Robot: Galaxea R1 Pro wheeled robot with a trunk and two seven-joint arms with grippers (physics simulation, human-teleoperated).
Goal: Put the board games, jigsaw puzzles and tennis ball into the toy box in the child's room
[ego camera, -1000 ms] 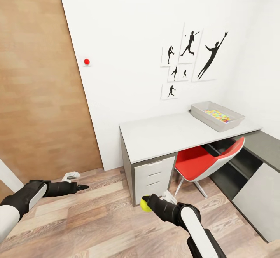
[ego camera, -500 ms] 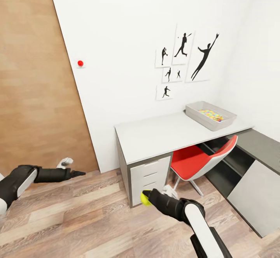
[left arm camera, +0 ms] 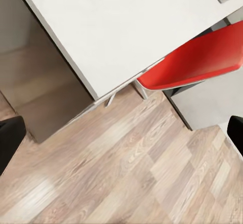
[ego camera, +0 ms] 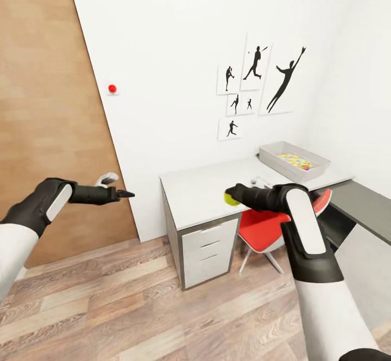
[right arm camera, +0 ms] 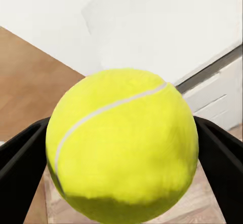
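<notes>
Head view has the right gripper (ego camera: 232,196) clamped on the tennis ball (ego camera: 232,198), held above the near edge of the table (ego camera: 217,190). Well beyond the gripper, at the table's far end, sits the toy box (ego camera: 293,161). Under that arm stands a red chair (ego camera: 266,230). Over the wooden floor (ego camera: 136,301), the left gripper (ego camera: 128,193) has its fingers parted, holding nothing.

no words, numbers or brand marks can be read anywhere. the wall pictures (ego camera: 255,92) above the desk (ego camera: 217,190) carry only black figures of players, no lettering. the tennis ball (right arm camera: 121,145) bears just a plain white seam.
</notes>
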